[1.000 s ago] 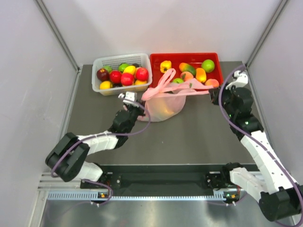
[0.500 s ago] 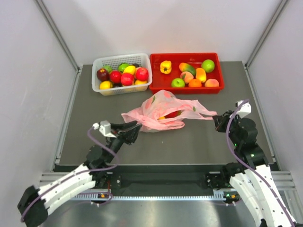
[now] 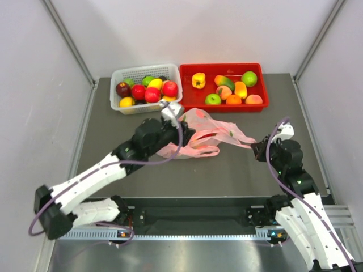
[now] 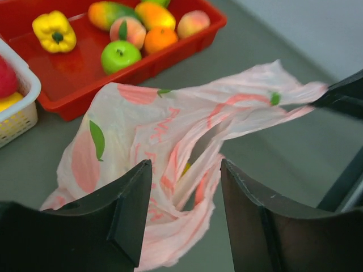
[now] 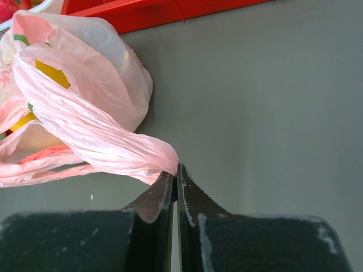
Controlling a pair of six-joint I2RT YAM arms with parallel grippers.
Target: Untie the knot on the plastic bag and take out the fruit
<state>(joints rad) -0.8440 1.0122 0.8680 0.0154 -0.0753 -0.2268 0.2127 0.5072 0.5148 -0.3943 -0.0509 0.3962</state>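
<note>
The pink plastic bag (image 3: 199, 133) lies slumped on the dark table, just in front of the red tray. My left gripper (image 3: 189, 135) hovers open over the bag's left part, and crumpled pink film (image 4: 170, 124) shows between its two fingers (image 4: 133, 209). My right gripper (image 5: 176, 170) is shut on a stretched handle strip of the bag (image 5: 96, 141), low at the right (image 3: 255, 147). Bits of yellow fruit (image 5: 51, 73) and red fruit (image 3: 207, 136) show through the film. The knot is out of view.
A white basket (image 3: 144, 68) of fruit stands at the back left. The red tray (image 3: 224, 66) beside it holds several loose fruits, and its front wall (image 4: 170, 56) is close behind the bag. Grey walls close in both sides.
The bag was stretched between both grippers and has slumped on the table. The left gripper let go, swung back, opened and returned over the bag. The right gripper drew its handle toward the near right.
</note>
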